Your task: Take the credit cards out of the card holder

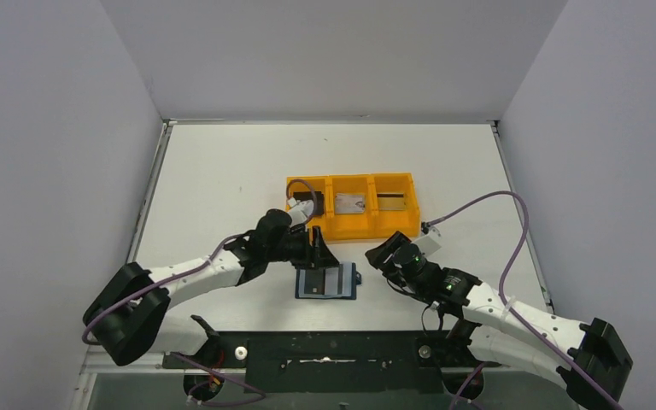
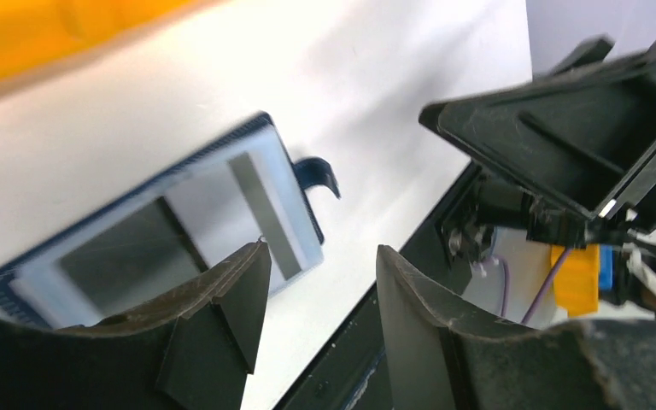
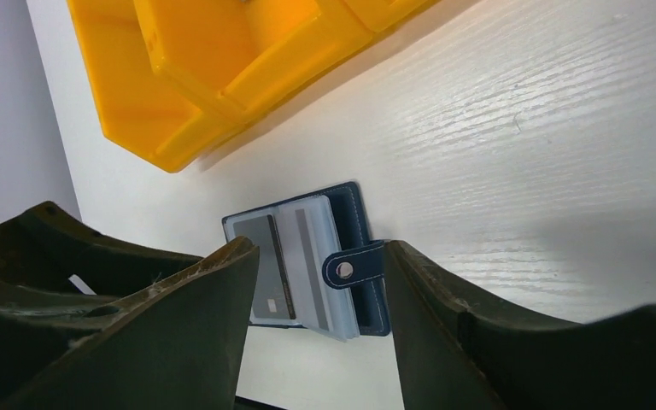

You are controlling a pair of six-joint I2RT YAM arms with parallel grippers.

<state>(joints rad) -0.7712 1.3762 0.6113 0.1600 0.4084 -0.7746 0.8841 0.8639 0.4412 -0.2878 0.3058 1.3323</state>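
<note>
The navy card holder lies open on the table near the front edge, its tab to the right. A grey card with a dark stripe sits in its blue-grey pockets, and another striped card shows under a translucent pocket. A silver-grey card lies in the orange tray's middle compartment and a gold-tan card in its right one. My left gripper is open and empty just above the holder's far edge. My right gripper is open and empty, right of the holder.
The orange three-compartment tray stands just behind the holder and both grippers. The black base rail runs along the table's front edge. White walls close the table on three sides.
</note>
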